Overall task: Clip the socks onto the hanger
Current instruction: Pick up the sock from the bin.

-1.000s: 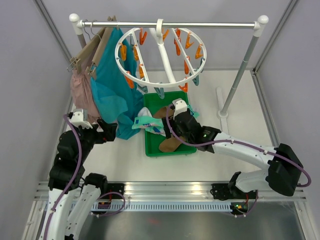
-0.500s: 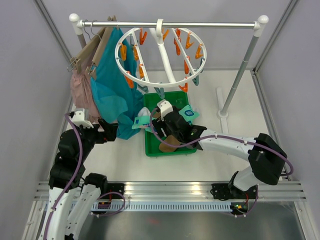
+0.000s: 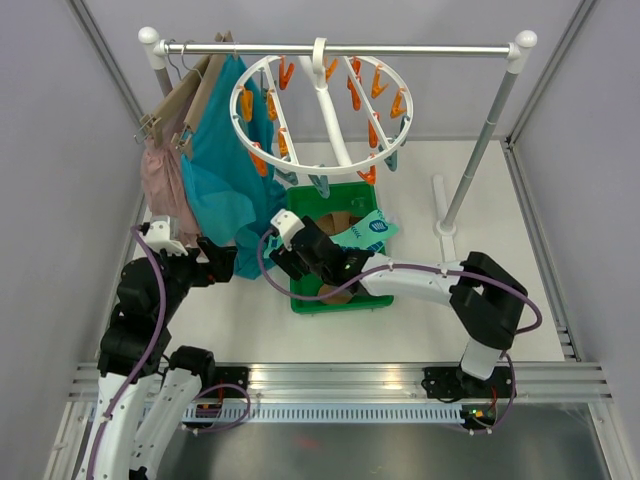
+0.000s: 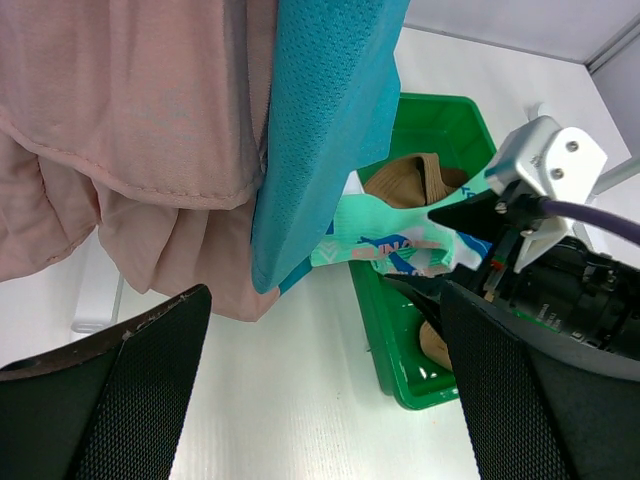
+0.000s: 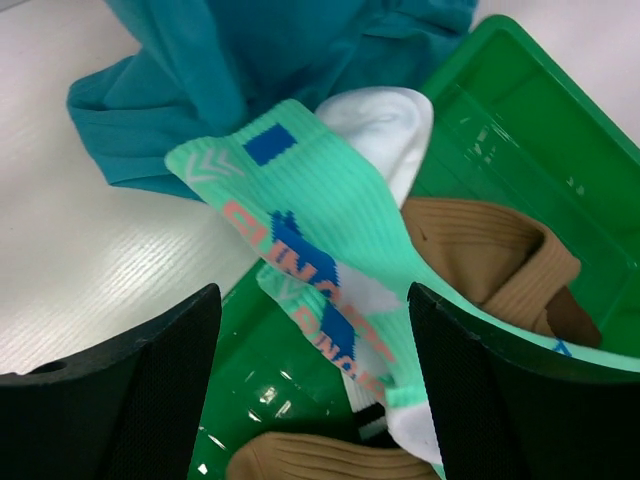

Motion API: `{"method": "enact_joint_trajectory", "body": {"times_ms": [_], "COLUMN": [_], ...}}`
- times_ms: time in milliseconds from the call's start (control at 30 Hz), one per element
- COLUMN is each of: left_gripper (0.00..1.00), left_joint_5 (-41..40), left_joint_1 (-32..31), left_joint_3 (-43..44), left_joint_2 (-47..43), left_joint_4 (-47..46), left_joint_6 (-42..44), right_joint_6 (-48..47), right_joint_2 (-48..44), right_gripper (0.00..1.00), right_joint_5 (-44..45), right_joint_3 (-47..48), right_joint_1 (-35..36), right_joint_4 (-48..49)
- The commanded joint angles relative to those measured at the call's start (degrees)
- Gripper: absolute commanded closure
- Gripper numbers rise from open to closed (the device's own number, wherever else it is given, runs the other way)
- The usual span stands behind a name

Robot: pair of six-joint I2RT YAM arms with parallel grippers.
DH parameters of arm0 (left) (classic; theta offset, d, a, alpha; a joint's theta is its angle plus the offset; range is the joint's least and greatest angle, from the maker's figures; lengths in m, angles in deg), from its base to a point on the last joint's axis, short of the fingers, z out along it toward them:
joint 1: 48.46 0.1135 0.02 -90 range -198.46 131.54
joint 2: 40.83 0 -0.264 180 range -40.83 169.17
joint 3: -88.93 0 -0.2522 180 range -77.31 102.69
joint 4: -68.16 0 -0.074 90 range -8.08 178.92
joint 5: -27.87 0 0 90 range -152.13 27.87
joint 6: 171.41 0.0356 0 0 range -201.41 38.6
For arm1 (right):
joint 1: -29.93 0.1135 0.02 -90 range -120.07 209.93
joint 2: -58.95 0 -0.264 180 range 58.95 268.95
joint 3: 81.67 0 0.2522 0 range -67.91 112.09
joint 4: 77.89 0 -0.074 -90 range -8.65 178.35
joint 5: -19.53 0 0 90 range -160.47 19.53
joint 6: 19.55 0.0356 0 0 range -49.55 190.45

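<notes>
Step in hand: pick-up of the first sock; nothing is clipped yet.

Right gripper (image 5: 312,295): fingers spread wide, hovering low over the mint sock (image 5: 300,250), one finger on each side of it. Nothing pinched, as far as the wrist view shows.

Left gripper (image 4: 325,300): spread, empty, parked high just beside the teal garment (image 4: 320,110) and facing the tray (image 4: 450,120).

Socks:
- The mint sock lies draped over the tray's left rim, its cuff out on the table (image 5: 100,250) and touching the teal garment's hem.
- White sock (image 5: 385,125) is tucked under it.
- Brown socks (image 5: 480,255) lie inside the tray.
- A second mint sock (image 3: 365,229) rests at the far right of the tray.

Hanger (image 3: 332,125): hooked on the rail (image 3: 340,48), tilted, above and behind the tray. Its pegs (image 3: 372,130) all appear bare.

Next move, my judgement: lower a little and close on the mint sock mid-length, taking one layer only so the white sock stays behind. Then lift clear of the rim and the garment hem, and carry it up to a near-side peg. The left arm probably has to steady the ring or squeeze the peg.
</notes>
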Motion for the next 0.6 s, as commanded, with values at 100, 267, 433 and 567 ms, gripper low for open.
{"method": "enact_joint_trajectory", "body": {"times_ms": [100, 267, 433, 567], "left_gripper": [0.00, 0.00, 0.00, 0.00], "left_joint_5": [1.3, 1.4, 1.3, 1.3], "left_joint_1": [0.3, 0.3, 0.3, 0.3], "left_joint_3": [-0.3, -0.1, -0.2, -0.2], "left_joint_2": [0.9, 1.2, 1.1, 1.2], "left_joint_4": [-1.0, -1.0, -1.1, -1.0], "left_joint_6": [-0.9, -0.9, -0.9, -1.0], "right_joint_6": [-4.9, -6.0, -6.9, -7.5], "right_joint_2": [5.5, 8.8, 10.3, 10.4], "right_gripper": [0.21, 0.25, 0.27, 0.27], "right_joint_5": [-0.6, -0.6, -0.9, -1.1], "right_joint_3": [8.4, 12.3, 13.9, 14.2], "right_joint_1": [1.7, 1.9, 2.0, 2.6], "right_joint_4": [-1.1, -2.9, -5.8, -6.4]}}
